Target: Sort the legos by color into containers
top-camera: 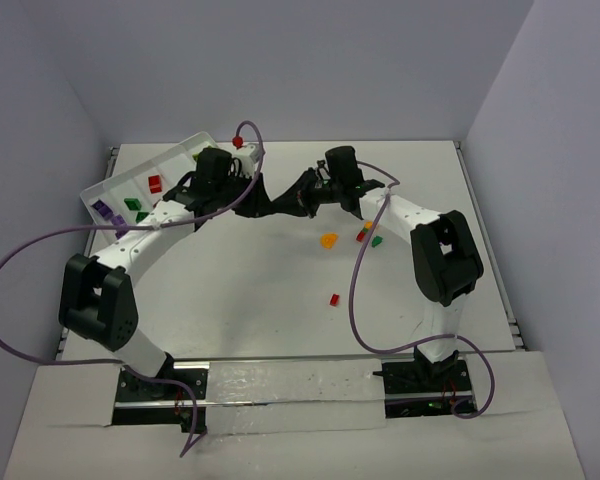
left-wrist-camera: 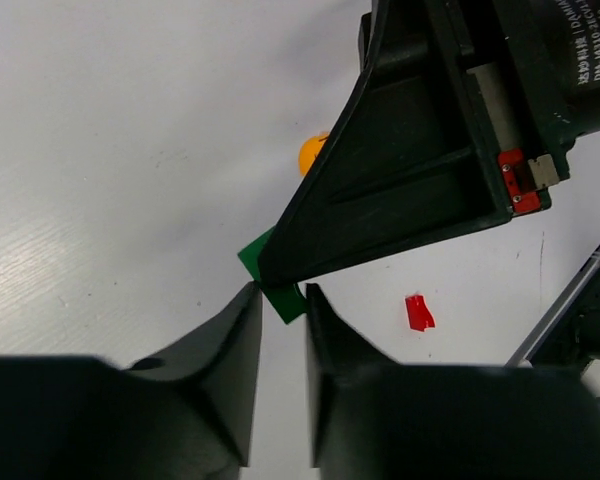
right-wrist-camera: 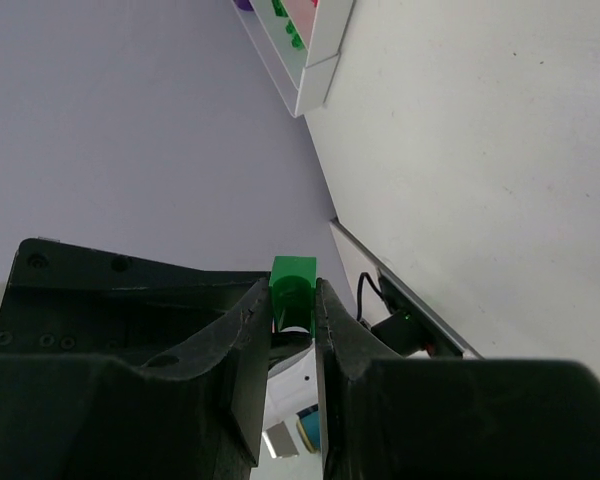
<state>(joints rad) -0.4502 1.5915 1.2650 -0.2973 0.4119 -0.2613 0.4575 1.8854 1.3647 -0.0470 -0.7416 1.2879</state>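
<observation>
My two grippers meet above the table's middle. My right gripper (top-camera: 294,197) is shut on a small green lego (right-wrist-camera: 292,290), held between its fingertips. In the left wrist view the same green lego (left-wrist-camera: 280,298) sits between my left gripper's (left-wrist-camera: 282,290) fingertips, which touch its sides just under a right finger (left-wrist-camera: 410,170). The left gripper (top-camera: 274,199) faces the right one tip to tip. The white tray (top-camera: 185,150) lies tilted at the back left and holds red (top-camera: 155,184), green (top-camera: 132,204) and purple (top-camera: 102,210) legos in separate compartments.
Loose legos lie right of centre: an orange one (top-camera: 328,240), a red and yellow pair (top-camera: 364,232), a green one (top-camera: 377,241) and a red one (top-camera: 333,298). The left wrist view shows the orange one (left-wrist-camera: 310,153) and a red one (left-wrist-camera: 418,312). A purple cable (top-camera: 355,290) hangs from each arm.
</observation>
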